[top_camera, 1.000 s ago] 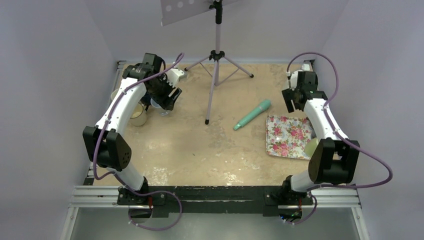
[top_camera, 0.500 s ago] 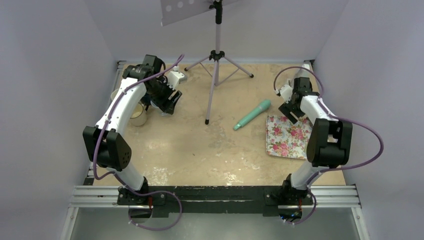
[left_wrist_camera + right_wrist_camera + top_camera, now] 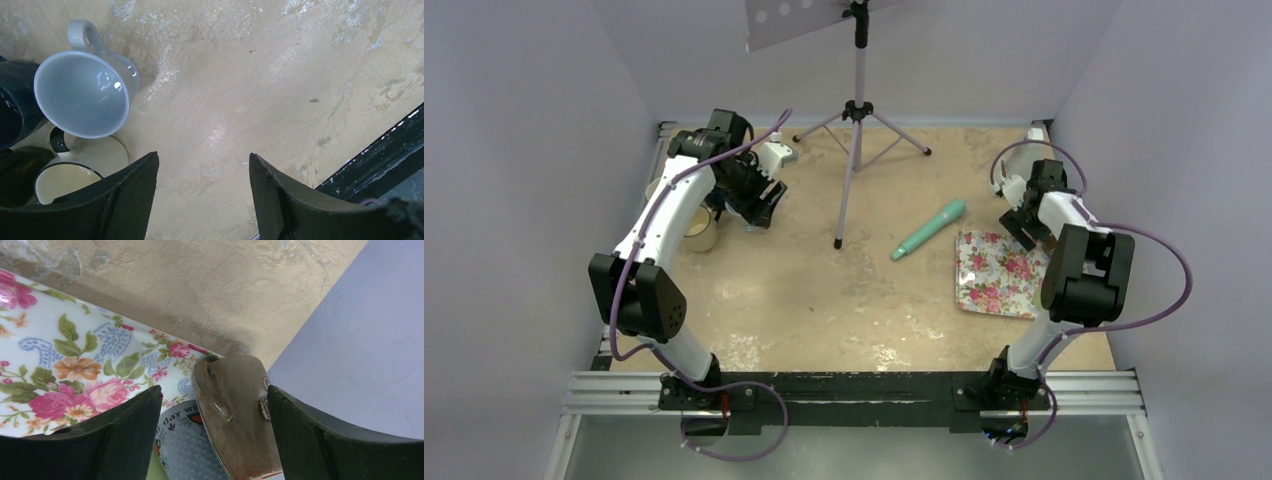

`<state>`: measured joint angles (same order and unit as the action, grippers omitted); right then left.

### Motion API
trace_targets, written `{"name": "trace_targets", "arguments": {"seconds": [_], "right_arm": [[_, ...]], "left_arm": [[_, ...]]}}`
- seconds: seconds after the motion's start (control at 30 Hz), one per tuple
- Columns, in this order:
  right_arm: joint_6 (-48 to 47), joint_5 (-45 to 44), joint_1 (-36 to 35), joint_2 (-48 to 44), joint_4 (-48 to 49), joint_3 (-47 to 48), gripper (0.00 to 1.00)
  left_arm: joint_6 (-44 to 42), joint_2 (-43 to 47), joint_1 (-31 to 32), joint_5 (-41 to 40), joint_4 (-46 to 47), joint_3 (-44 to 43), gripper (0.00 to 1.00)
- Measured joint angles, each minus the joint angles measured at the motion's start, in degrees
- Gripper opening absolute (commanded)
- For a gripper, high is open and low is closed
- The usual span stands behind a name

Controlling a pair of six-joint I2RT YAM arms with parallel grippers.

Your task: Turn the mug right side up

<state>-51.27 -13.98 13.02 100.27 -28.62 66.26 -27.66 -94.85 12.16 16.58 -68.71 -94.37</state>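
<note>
Brown glaze catches the eye first in the right wrist view: the mug's handle [image 3: 232, 410] sits low and centre in the frame, with the right gripper [image 3: 215, 390] straddling it. The claw is spread wide. Its left finger stands clear of the handle and the right finger is very close beside it, though I can't tell whether that one touches. Below the handle shows a bit of the mug [image 3: 187, 450], pale with printed lettering. It lies at the far right corner of the floral tray [image 3: 75, 365], close to the lavender wall [image 3: 360, 340] (which way its rim faces I can't make out).

From the overhead camera the right gripper [image 3: 1024, 225] hangs over the tray's upper right corner, at the right of the frame, and the arm hides the mug. A teal tube [image 3: 929, 228] lies just left of the tray, and a tripod stand [image 3: 856, 110] rises at upper centre.

At upper left the left gripper [image 3: 759, 205] hovers over a cluster of cups. Its own camera shows its claw [image 3: 202, 160] wide too, with only bare table [image 3: 250, 75] between the fingers. A grey mug [image 3: 82, 92] sits in the upper left of that frame with its mouth facing the camera, touching a dark mug [image 3: 12, 115], and a cream cup [image 3: 62, 182] sits below it.
</note>
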Motion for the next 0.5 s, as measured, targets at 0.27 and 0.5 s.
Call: {"name": "trace_targets", "arguments": {"seconds": [0.27,0.5], "right_arm": [[0.44,0.09,0.17,1.95,0.35,0.02,0.60],[0.46,0.07,0.59,2.60,1.14,0.04,0.59]], "left_arm": [[-0.04,0.00,-0.15,1.20,0.04,-0.02,0.69],[-0.04,0.00,-0.15,1.25,0.04,-0.02,0.69]]}}
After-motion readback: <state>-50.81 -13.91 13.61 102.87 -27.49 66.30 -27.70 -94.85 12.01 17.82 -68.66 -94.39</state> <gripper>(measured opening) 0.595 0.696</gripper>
